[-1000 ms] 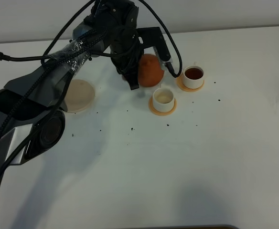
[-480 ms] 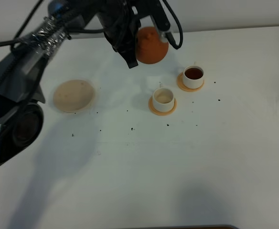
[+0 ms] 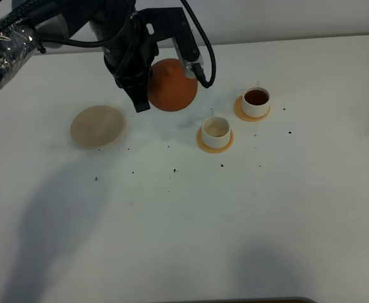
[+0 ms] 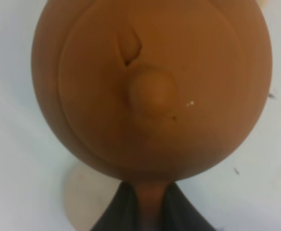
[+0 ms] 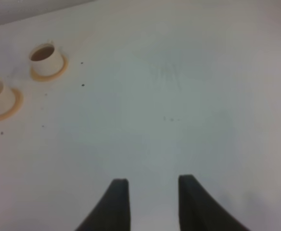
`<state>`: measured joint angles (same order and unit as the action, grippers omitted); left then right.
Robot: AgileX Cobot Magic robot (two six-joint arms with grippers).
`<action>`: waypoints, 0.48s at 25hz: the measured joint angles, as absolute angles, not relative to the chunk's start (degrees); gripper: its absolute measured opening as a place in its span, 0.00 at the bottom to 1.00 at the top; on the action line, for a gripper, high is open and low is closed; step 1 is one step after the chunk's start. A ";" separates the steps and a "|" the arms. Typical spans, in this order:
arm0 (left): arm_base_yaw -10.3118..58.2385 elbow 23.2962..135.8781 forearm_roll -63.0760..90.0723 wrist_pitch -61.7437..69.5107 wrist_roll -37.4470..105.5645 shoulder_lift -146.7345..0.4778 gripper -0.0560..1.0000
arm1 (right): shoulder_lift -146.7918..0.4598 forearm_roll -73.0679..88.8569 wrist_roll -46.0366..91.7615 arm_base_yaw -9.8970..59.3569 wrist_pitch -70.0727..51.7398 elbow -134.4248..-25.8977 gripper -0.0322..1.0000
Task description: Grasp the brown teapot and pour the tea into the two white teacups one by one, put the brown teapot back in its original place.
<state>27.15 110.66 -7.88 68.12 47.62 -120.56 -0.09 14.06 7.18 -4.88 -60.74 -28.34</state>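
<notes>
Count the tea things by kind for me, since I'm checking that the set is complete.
Teapot: 1
Cups: 2
Coasters: 2
Saucer: 1
Total: 6

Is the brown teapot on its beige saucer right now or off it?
Off: the left gripper holds the brown teapot; the beige saucer lies bare.
</notes>
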 joint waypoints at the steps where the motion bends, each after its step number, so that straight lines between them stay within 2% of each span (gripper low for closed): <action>1: 27.07 109.11 -7.95 68.07 47.62 -120.34 0.16 | -0.09 14.06 7.18 -4.88 -60.74 -28.34 0.26; 6: 26.23 102.23 -9.87 66.00 49.33 -120.28 0.16 | -0.09 14.06 7.18 -4.88 -60.74 -28.34 0.26; 12: 26.03 97.35 -14.05 52.31 54.12 -120.46 0.16 | -0.09 14.06 7.18 -4.88 -60.74 -28.34 0.26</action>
